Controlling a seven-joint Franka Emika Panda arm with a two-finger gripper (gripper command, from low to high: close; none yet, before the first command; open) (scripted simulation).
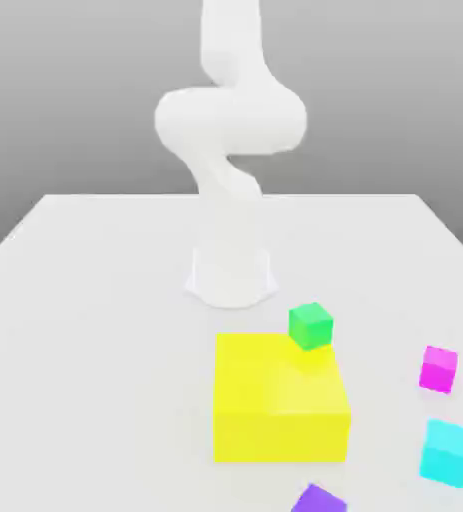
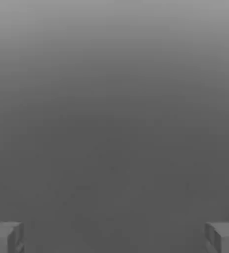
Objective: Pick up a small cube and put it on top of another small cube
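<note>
Exterior view, table: a pale, broad top [image 1: 105, 370] that runs back to a straight far edge, with grey behind it.
Arm: white [image 1: 230, 120], its base standing on the table beyond the block and the cubes; the upper part runs out at the top edge.
Gripper: in the hand view, open [image 2: 114, 238], the two jaws standing wide apart with nothing gripped between them.
Block: yellow [image 1: 280, 400], large and low, flat on the table in front of the arm's base.
Cyan cube: on the table [image 1: 445, 454], well over to the exterior view's right of the block and apart from it, nearer the camera than the magenta cube.
Green cube: overlapping the block's far corner on the exterior view's right [image 1: 311, 326]; it appears to sit on the block's top.
Magenta cube: on the table [image 1: 438, 369], just beyond the cyan cube and apart from it.
Purple cube: at the bottom edge [image 1: 319, 500], partly cut off, nearer the camera than the block.
</note>
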